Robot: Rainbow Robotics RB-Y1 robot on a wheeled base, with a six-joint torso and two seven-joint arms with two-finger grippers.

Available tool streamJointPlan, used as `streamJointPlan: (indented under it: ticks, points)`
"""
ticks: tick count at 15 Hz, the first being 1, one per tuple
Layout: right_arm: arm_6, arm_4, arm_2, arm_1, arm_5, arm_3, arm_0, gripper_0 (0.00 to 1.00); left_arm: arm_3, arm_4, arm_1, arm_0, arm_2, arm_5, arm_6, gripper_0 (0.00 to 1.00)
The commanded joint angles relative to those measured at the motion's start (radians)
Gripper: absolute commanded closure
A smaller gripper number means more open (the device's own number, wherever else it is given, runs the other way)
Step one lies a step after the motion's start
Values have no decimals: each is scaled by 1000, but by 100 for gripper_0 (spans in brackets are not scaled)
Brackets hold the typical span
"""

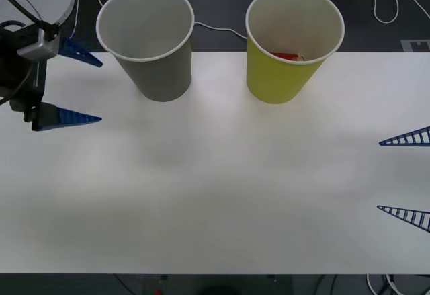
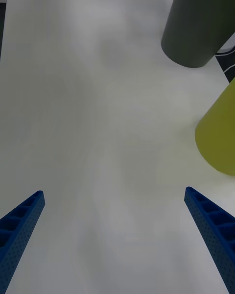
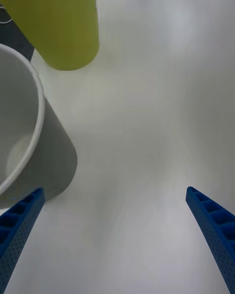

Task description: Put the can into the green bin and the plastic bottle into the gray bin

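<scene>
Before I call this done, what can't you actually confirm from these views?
- The can: in the front view just a red sliver shows inside the green bin; the bin's wall hides the rest.
- Plastic bottle: the gray bin has its bottom hidden by its near wall in the front view, so whether anything lies there cannot be told.
- Right gripper: open, its arm cut off by the front view's edge.

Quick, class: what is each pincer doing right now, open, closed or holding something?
Left pincer: open, holding nothing, beside the gray bin.
Right pincer: open, holding nothing.

A white table (image 1: 215,201); white cables (image 1: 393,6) behind it.
</scene>
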Motion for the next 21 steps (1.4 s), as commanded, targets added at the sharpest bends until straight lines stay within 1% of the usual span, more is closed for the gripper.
streamJointPlan:
  ticks: [1, 3, 6, 11, 16, 18, 20, 21]
  points:
    - [0, 0, 0, 0, 0, 0, 0, 0, 1, 37, 14, 95, 59, -1, -98, 0]
    - [0, 0, 0, 0, 0, 0, 0, 0, -2, 64, 32, 162, 98, 1, -172, 0]
    - [0, 0, 0, 0, 0, 0, 0, 0, -7, 80, 69, 244, 145, 1, -272, 0]
    - [0, 0, 0, 0, 0, 0, 0, 0, -7, 117, 118, 302, 164, -6, -310, 0]
    - [0, 0, 0, 0, 0, 0, 0, 0, -5, 119, 121, 328, 210, -22, -342, 0]
    - [0, 0, 0, 0, 0, 0, 0, 0, -5, 123, 123, 342, 210, -22, -361, 0]
    - [0, 0, 0, 0, 0, 0, 0, 0, -4, 126, 121, 362, 210, -22, -410, 0]
    - [0, 0, 0, 0, 0, 0, 0, 0, -4, 128, 123, 365, 210, -22, -411, 0]
